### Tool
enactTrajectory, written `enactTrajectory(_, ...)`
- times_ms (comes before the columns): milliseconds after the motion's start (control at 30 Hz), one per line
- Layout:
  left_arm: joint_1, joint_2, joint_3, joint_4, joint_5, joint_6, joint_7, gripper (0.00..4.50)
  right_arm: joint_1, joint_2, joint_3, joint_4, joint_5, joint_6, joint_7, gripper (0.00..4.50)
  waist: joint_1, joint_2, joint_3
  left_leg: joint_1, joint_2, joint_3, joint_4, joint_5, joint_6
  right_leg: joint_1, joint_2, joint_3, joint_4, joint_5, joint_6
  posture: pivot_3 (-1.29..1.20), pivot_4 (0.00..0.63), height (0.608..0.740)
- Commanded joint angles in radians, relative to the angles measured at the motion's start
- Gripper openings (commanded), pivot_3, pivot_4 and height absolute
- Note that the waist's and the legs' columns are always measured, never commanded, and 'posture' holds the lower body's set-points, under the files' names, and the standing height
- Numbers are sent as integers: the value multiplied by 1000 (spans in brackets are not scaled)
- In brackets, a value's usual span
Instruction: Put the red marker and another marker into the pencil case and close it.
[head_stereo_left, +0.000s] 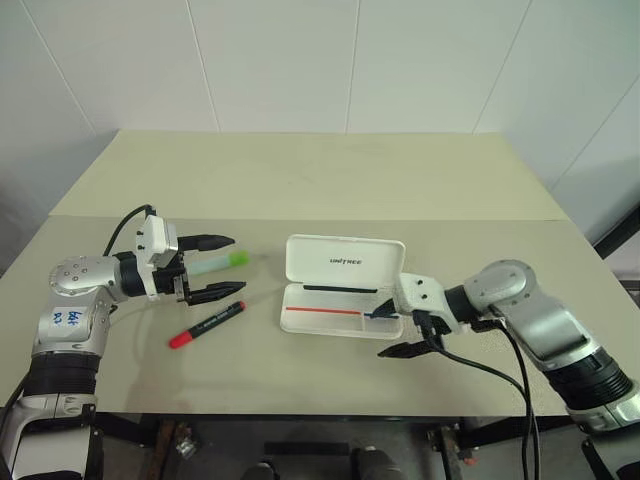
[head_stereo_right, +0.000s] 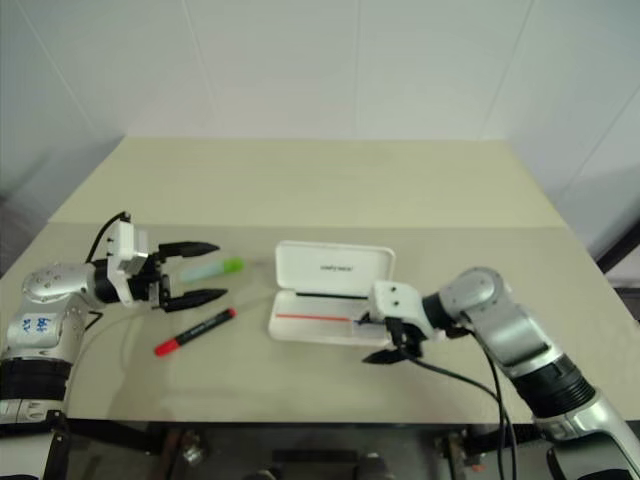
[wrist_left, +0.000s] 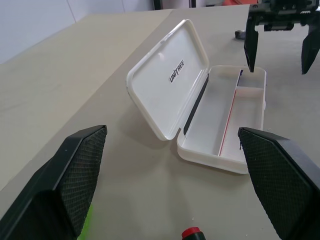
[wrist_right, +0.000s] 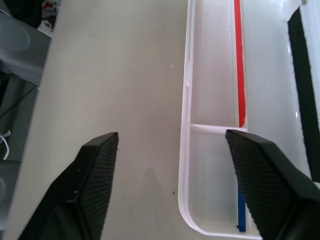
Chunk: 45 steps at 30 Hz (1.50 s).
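Observation:
The white pencil case (head_stereo_left: 335, 312) lies open mid-table, its lid (head_stereo_left: 345, 260) tilted back, with a red and blue stripe inside its tray (wrist_right: 186, 125). To its left, the red marker (head_stereo_left: 207, 325) lies flat on the table. The other marker, a pale green highlighter (head_stereo_left: 226, 261), lies just behind it. My left gripper (head_stereo_left: 237, 264) hovers open over the highlighter, pointing toward the case, and holds nothing. At the case's right front corner, my right gripper (head_stereo_left: 386, 333) is open and empty; one finger (wrist_right: 270, 180) hangs over the tray, the other (wrist_right: 85, 185) over the table.
The beige table (head_stereo_left: 330, 180) stretches far behind the case to a white wall. Its front edge runs close below my right gripper. A black cable (head_stereo_left: 470, 370) hangs from my right wrist over that edge.

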Motion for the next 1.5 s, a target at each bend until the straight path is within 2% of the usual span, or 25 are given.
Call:
enactTrajectory(33, 22, 21, 41, -50, -30, 4, 3, 4500, 4, -23, -96, -31, 74, 6, 6, 4490, -1, 0, 0, 0, 0, 0, 0, 0, 0, 0, 0, 0, 0, 0, 0, 0, 150, 740)
enactTrajectory(133, 45, 29, 49, -68, -31, 11, 3, 4500, 14, -1, -159, -23, 118, -29, -24, 4490, -4, 0, 0, 0, 0, 0, 0, 0, 0, 0, 0, 0, 0, 0, 0, 0, 150, 740)
enactTrajectory(233, 98, 48, 73, -100, -41, 26, 8, 4500, 60, 9, -277, 24, 196, -134, -4, 4490, -3, 0, 0, 0, 0, 0, 0, 0, 0, 0, 0, 0, 0, 0, 0, 0, 150, 740)
enactTrajectory(367, 137, 85, 110, -87, -56, 30, -14, 4500, 133, 40, -405, 69, 314, -155, -13, 4490, -1, -1, 1, 0, 0, 0, -1, 0, 0, 0, 0, 0, -1, 0, 0, 0, 150, 740)
enactTrajectory(500, 150, 111, 132, -23, -50, 19, -27, 4500, 212, 42, -469, 145, 327, -253, 13, 4490, 1, -1, 1, 1, 0, 0, 0, 0, 0, 1, 0, 0, -1, 0, 0, 0, 150, 740)
enactTrajectory(767, 196, 135, 142, 93, -32, -21, -73, 4500, 295, 24, -478, 41, 381, -273, 14, 4490, -6, 0, 2, 2, 1, 1, -1, 0, 0, 1, 1, 1, 0, -1, -1, 0, 150, 740)
enactTrajectory(1000, 275, 127, 140, 88, -24, -35, -63, 4500, 246, -11, -475, -53, 478, -187, 8, 4490, -5, 0, 2, 1, 1, 1, -1, 0, 0, 1, 0, 1, -1, -1, -2, 0, 150, 740)
enactTrajectory(1233, 406, 59, 127, 12, -5, -85, 12, 4500, 255, 2, -444, -93, 463, -192, -7, 4490, 2, 0, 2, 1, 1, 2, -2, 0, 0, 1, -1, 1, -3, -2, -4, 0, 150, 740)
enactTrajectory(1400, 420, -1, 107, 22, 21, -117, 83, 4500, 265, 8, -432, -117, 462, -189, -25, 4490, 17, 0, 2, 1, 2, 2, -2, 0, 0, 1, 0, 1, -4, -2, -5, 0, 150, 740)
enactTrajectory(1433, 424, -9, 102, 21, 22, -116, 89, 4500, 265, 8, -430, -120, 462, -188, -29, 4490, 20, 0, 2, 1, 2, 2, -2, 0, 0, 1, 0, 1, -4, -2, -6, 0, 150, 740)
enactTrajectory(1467, 425, -17, 97, 27, 28, -122, 97, 4500, 266, 8, -429, -123, 463, -188, -32, 4490, 21, 0, 2, 1, 1, 2, -2, 0, 0, 1, 0, 1, -4, -8, -16, 0, 150, 740)
enactTrajectory(1500, 425, -22, 93, 37, 34, -127, 102, 4500, 267, 7, -429, -125, 464, -188, -35, 4490, 23, 0, 2, 1, 1, 2, -2, 0, 0, 1, 0, 1, -4, -8, -17, 0, 150, 740)
